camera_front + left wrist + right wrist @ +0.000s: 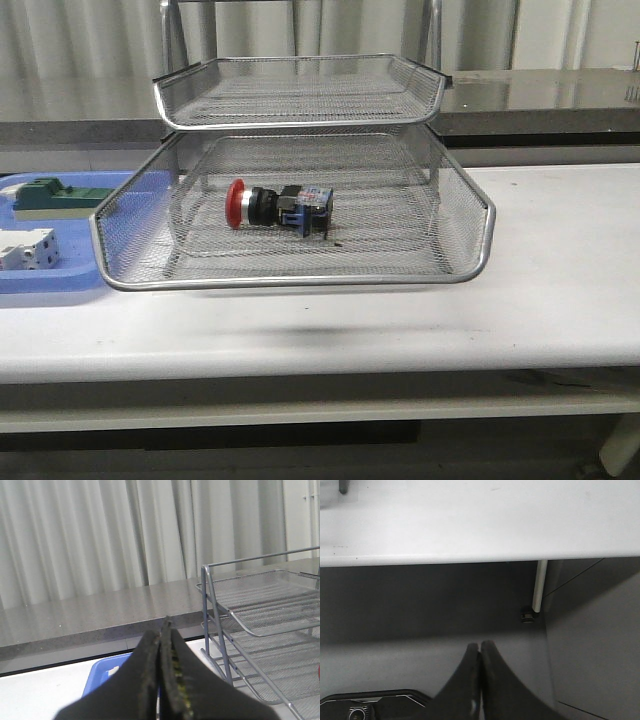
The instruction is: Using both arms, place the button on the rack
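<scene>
So the button [277, 207] is lying on its side in the pulled-out lower tray of the rack [300, 150], roughly in the middle of the mesh floor. Red head points toward the left side of the front view, black body behind it, blue block at the other end. Nothing is touching it, it just sits on the mesh.

The tray above it is pushed further back and has nothing in it that I can see. The rack's chrome uprights go up out of the front view.

The rack stands on the white table [560, 260]. Just beside the rack on the left is a blue tray [60, 283] with a green block [55, 197] and a white switch [25, 249] in it, both well apart from the button.

The arms don't show in the front view. The left gripper [162, 645] has its fingers pressed together with nothing between them, up above the blue tray's corner, with the rack off to one side. The right gripper [480, 655] also has its fingers together, holding nothing, and looks at the table's edge with the dark floor and a table leg [539, 585] beneath.
</scene>
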Motion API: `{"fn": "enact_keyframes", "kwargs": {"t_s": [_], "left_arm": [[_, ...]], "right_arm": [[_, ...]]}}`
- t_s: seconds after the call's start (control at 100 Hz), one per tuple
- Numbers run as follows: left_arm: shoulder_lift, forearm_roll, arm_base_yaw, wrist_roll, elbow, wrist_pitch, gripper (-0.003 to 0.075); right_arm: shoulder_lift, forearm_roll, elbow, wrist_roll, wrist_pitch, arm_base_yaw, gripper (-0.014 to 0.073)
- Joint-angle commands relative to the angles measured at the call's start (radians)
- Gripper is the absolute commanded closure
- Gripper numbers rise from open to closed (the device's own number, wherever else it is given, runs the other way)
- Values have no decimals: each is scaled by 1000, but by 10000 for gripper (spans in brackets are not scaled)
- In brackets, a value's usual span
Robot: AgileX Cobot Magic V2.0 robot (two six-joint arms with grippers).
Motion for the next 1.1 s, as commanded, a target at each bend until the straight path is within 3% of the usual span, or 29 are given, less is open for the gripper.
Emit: {"fn": "enact_keyframes", "kwargs": {"t_s": [0.0,0.29,0.43,0.59,0.72,1.09], "left_arm": [[-26,-5,2,-10,-27,-77,741],[-26,-5,2,-10,-27,-77,741],[-26,-5,2,-10,-27,-77,741],[-26,-5,2,-10,-27,-77,741],[-26,-5,2,-10,-27,-77,741],[-26,-5,2,-10,-27,-77,741]], "right_arm": [[-2,-26,-34,-2,-54,-4,660],[-2,-14,-34,-2,-107,-4,660],[40,106,-34,-15,-124,-4,660],[181,285,-34,-117,-150,18,660],[286,370,-34,-140,-217,75,660],[570,429,-34,-139,-402,318,660]]}}
